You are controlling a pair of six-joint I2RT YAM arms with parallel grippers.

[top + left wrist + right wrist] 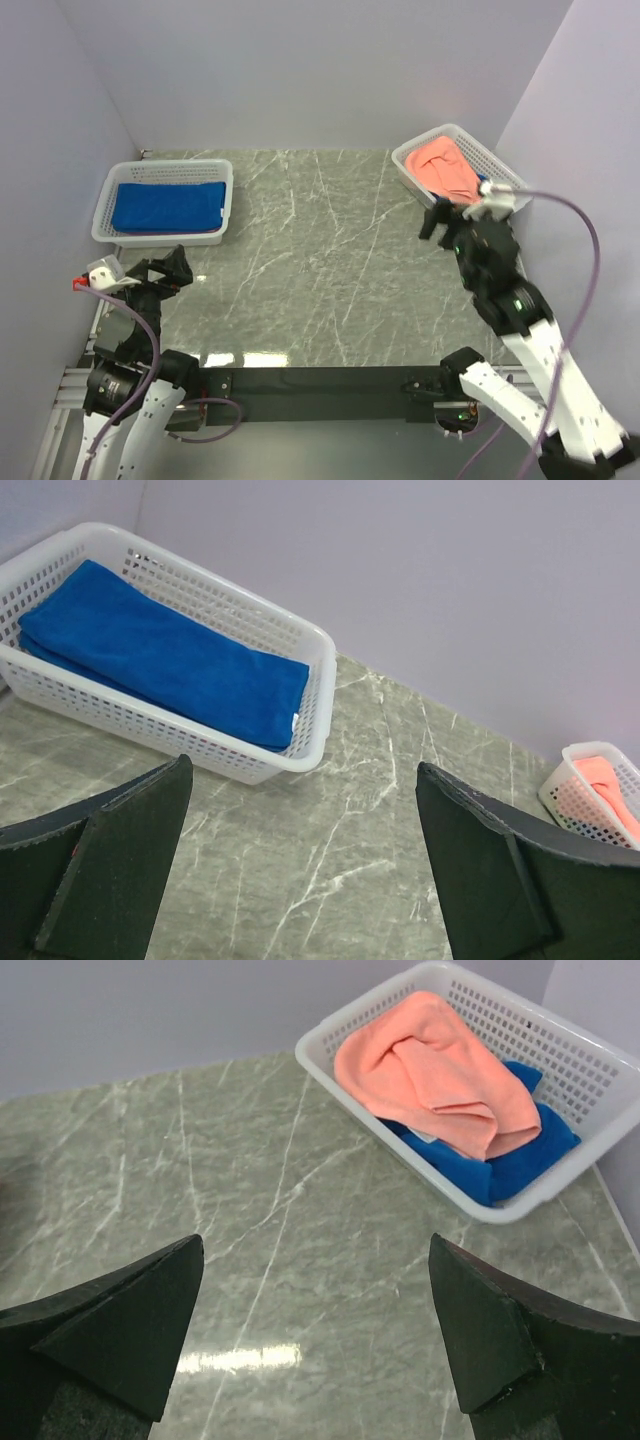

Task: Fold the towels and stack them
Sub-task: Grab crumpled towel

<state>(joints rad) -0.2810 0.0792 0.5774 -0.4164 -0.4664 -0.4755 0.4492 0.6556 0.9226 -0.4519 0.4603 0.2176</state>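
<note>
Top external view shows a green-grey bench (320, 270) with white lines in it, like stone. At the far left of the bench sits the left basket (108, 205), white and full of little holes. A folded blue towel (168, 206) lies flat and neat inside it and fills most of it. At the far right corner sits the right basket (492, 160), white too and turned a bit sideways. A pink towel (446, 170) lies in it, all bunched up and not folded. The right wrist view shows a second blue towel (522, 1156) under the pink one, also crumpled. It pokes out on the near side and the right side of that basket. The left fingers (168, 270) are at the near left of the bench. They are near the left basket but not touching it. They are spread wide apart and hold nothing. The right fingers (437, 218) are just beside the near edge of the right basket, over the bench. They are spread wide apart too and hold nothing. In both wrist views the two dark fingers stand far apart at the bottom, with the bench showing between them. Both arms are well apart from each other, one on each side.
</note>
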